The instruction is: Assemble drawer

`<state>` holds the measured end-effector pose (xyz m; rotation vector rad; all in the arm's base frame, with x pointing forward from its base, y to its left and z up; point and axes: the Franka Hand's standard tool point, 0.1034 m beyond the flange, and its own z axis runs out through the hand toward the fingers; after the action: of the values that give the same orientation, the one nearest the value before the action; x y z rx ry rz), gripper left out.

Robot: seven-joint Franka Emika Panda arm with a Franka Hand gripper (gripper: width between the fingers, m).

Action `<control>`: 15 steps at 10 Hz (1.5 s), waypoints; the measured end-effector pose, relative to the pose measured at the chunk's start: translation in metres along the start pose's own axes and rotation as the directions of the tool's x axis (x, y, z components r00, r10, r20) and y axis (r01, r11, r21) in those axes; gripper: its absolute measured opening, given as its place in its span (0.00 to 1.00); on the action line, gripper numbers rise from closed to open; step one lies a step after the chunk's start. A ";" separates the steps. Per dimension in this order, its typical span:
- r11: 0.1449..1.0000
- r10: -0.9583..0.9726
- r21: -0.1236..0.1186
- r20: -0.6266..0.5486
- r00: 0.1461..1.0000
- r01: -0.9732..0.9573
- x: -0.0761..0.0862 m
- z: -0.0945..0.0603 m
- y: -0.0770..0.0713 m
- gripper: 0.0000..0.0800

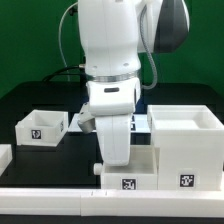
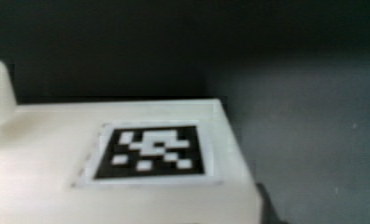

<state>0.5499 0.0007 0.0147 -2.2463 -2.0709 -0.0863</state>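
seemingly the gripper (image 1: 112, 160) hovers right over the tagged tray box (image 1: 145, 166), casing (image 1: 186, 140) just beside; finger opening can't be told.

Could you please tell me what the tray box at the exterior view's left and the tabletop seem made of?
The tray box looks like matte white plastic: thin, even, opaque walls, printed tag on its front. The tabletop looks like dark matte cloth or mat, showing no glare; which one is unclear.
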 end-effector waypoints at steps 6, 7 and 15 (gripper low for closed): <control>0.999 -0.005 -0.045 0.007 1.000 0.006 0.008 0.005 -0.007 0.05; 0.999 0.009 -0.034 0.013 1.000 -0.008 0.009 0.005 -0.006 0.05; 0.998 0.056 -0.028 0.023 0.998 -0.056 0.009 0.002 0.001 0.30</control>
<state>0.5518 0.0096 0.0136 -2.3310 -2.0288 -0.0855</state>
